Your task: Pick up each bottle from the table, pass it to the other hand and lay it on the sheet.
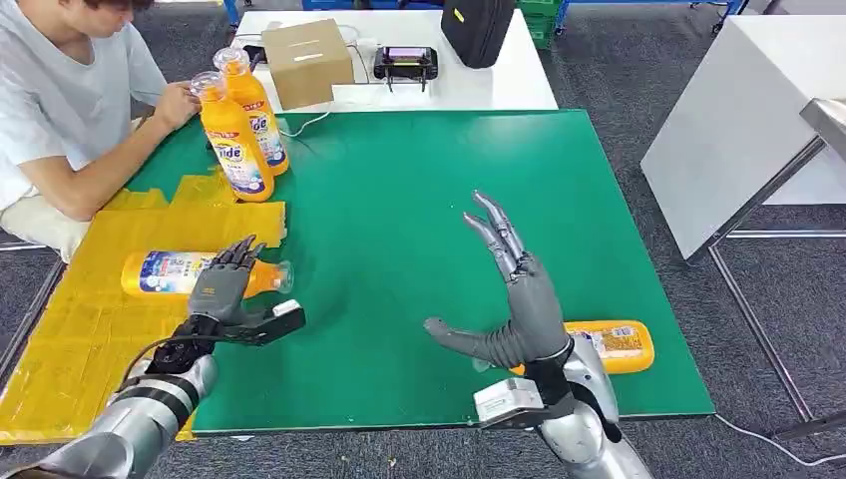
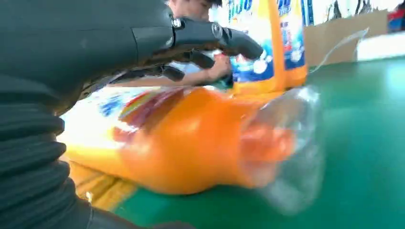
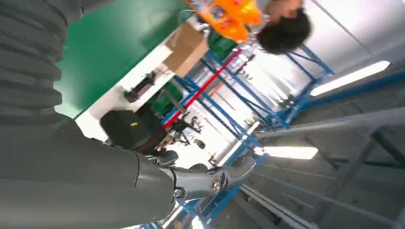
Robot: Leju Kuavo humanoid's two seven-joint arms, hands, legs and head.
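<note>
Laying step: left hand (image 1: 221, 287) draped over bottle (image 1: 170, 272) lying on yellow sheet (image 1: 70, 329), grip uncertain. Right hand (image 1: 519, 299) open, empty, above bench (image 1: 419, 220). Next, probably: release, then fetch bottle (image 1: 619, 344) behind right wrist.

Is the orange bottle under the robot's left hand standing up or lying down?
Lying down: the bottle rests sideways on the yellow sheet.

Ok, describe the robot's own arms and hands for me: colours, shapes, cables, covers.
Both arms are silver metal. The left hand and right hand are dark grey, with long, slim, jointed fingers and a thicker grey thumb. A pale boxy module sits at the right wrist, and a similar one at the left. A black cable loops beside the left wrist. The wrist views show a grey ribbed cover behind each hand.
</note>
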